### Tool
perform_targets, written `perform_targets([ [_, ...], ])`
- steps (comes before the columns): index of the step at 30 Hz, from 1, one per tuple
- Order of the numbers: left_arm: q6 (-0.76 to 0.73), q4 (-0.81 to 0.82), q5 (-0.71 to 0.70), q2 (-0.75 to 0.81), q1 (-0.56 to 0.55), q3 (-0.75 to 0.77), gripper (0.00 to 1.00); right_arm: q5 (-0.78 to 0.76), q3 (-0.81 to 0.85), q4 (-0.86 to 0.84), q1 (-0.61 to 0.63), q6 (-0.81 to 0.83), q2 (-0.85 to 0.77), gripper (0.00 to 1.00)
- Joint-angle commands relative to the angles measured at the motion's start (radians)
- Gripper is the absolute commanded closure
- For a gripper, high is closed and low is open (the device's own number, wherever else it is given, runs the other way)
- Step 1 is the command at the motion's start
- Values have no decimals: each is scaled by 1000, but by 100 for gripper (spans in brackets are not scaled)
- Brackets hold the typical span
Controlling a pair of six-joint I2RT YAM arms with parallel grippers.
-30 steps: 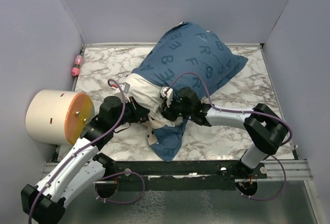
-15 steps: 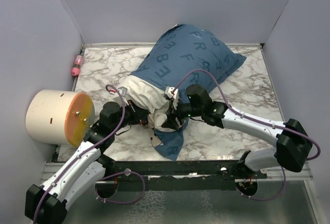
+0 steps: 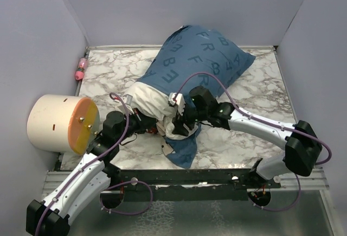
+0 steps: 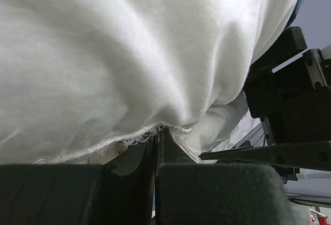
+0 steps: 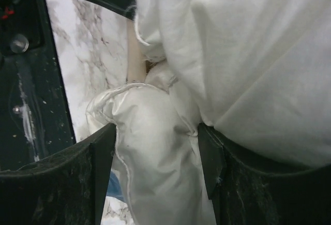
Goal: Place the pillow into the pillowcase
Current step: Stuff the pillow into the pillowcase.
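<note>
Jaws, left: left gripper [image 4: 156, 150] is sitting fully closed, a frayed white hem meeting its finger seam.
Jaws, right: right gripper [image 5: 155, 142] is standing parted, with bunched white fabric between its fingers.
Pillow: pillow [image 3: 147, 99] is lying mostly sleeved, its white near end poking out between both grippers.
Pillowcase: pillowcase [image 3: 200, 57] is covering the far part, lying diagonally on the table [image 3: 108, 73].

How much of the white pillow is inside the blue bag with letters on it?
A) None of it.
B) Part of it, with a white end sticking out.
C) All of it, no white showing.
B: the pillowcase covers the far part of the pillow, and the pillow's near end sticks out white and bare.
</note>
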State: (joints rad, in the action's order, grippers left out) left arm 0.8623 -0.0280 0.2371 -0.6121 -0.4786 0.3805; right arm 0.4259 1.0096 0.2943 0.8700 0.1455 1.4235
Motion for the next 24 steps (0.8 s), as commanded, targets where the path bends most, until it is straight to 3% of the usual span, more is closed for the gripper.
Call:
perform_targets([
  [1, 6, 71, 40, 21, 8, 48, 100, -180, 32, 93, 1, 47, 94, 39],
  [2, 7, 71, 46, 19, 8, 52, 100, -231, 54, 95, 1, 44, 121, 50],
  [4, 7, 72, 61, 15, 8, 60, 100, -349, 96, 68, 0, 15, 166, 83],
  [6, 11, 75, 76, 10, 8, 63, 100, -468, 131, -10, -2, -13, 191, 98],
  [9, 46, 100, 117, 11, 7, 48, 100, -628, 185, -173, -6, -51, 238, 99],
  [12, 104, 155, 153, 23, 6, 34, 100, -665, 226, -259, -6, -89, 341, 99],
  [15, 132, 174, 170, 41, 7, 79, 100, -637, 233, -248, -5, -148, 459, 99],
  [18, 183, 229, 188, 43, 8, 149, 100, -595, 140, -284, -3, -191, 513, 99],
  [24, 141, 211, 123, -12, 10, 278, 100, -401, -120, -364, 4, -203, 387, 99],
])
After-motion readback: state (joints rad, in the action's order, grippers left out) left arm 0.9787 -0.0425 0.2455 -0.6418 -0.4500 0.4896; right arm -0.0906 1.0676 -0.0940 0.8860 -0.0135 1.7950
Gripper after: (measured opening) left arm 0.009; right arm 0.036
